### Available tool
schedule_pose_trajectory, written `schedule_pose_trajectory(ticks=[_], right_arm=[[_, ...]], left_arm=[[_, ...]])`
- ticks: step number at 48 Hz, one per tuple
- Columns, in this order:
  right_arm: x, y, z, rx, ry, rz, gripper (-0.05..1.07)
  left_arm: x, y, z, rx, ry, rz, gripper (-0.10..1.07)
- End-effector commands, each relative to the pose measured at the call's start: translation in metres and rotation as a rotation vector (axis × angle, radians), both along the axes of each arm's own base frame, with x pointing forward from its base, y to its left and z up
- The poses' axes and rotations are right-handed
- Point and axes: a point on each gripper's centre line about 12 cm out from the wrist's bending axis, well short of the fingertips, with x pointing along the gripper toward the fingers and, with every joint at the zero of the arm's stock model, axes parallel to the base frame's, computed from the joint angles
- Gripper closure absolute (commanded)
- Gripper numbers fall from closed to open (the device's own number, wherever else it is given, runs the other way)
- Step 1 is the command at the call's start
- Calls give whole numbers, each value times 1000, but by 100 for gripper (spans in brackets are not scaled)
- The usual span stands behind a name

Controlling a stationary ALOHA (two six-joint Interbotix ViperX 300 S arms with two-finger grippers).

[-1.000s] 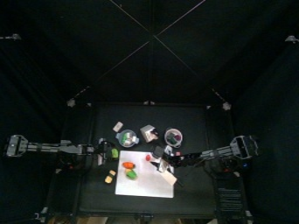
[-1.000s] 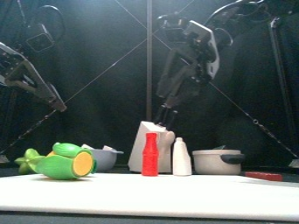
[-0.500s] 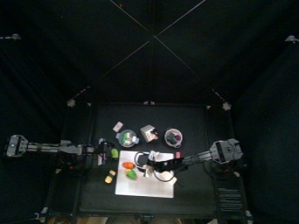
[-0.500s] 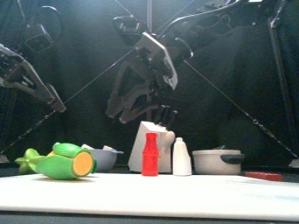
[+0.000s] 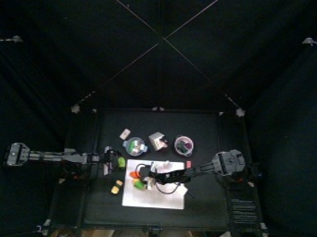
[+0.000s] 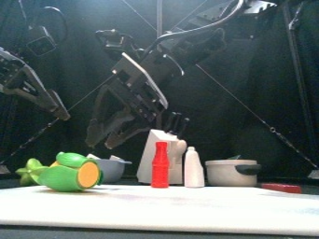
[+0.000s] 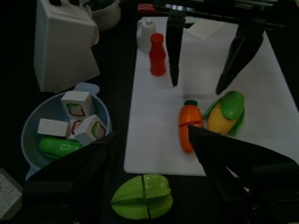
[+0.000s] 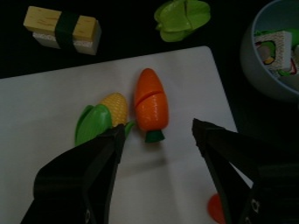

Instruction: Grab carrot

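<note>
The carrot is a small orange-red piece with a green tip. It lies on the white board beside a green and yellow corn piece. My right gripper is open, and its jaws hang just above the board with the carrot a little beyond their tips. The left wrist view shows the carrot under the right gripper. In the top view the right gripper has reached across to the board's left part. My left gripper is open and empty at the board's left side.
A red bottle and a white bottle stand at the board's back edge by a white box. A grey bowl holds small cartons. A green piece, a yellow block and a grey pot lie around.
My right arm has swung left across the board and lowered, from the board's right side to over the carrot. The left arm has not moved.
</note>
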Motion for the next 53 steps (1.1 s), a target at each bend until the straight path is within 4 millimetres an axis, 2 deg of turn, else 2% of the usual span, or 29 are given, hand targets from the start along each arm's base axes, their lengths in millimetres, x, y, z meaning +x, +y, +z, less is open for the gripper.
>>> schedule_pose_trajectory(ticks=[1, 31, 53], right_arm=[[8, -1, 15, 3, -43, 1, 9], [29, -11, -7, 11, -32, -12, 9], [31, -14, -18, 19, -20, -9, 10]], left_arm=[[3, 0, 5, 2, -18, 0, 0], [2, 0, 3, 2, -14, 0, 0], [2, 0, 3, 3, -14, 0, 0]])
